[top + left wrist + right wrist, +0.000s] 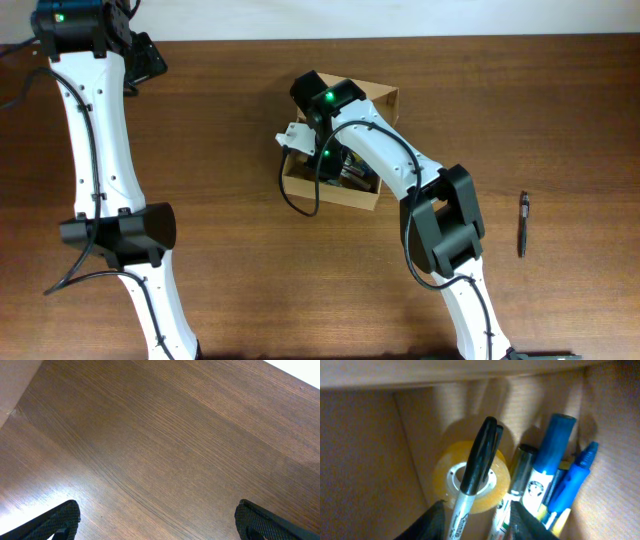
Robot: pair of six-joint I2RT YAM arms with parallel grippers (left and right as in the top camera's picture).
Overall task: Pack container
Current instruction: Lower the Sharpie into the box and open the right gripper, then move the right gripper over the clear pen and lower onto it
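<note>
Right tool (477, 521) (jaws parted) nose-down in container (388, 100), marker (477, 455) btwn.

The table (230, 120) is showing dark brown wood with fine, streaky grain. The box (386, 98) is showing plain tan cardboard, faintly ribbed on its inner walls. The tape (495, 480) is glowing translucent yellow around a white core. The black marker (479, 460) is wearing a black cap over a white barrel with black lettering. The blue marker (555, 440) is wearing a blue cap above a white label. The pen (522, 225) is looking black. The arms (95, 130) are showing white shells, black joints and green lights.
</note>
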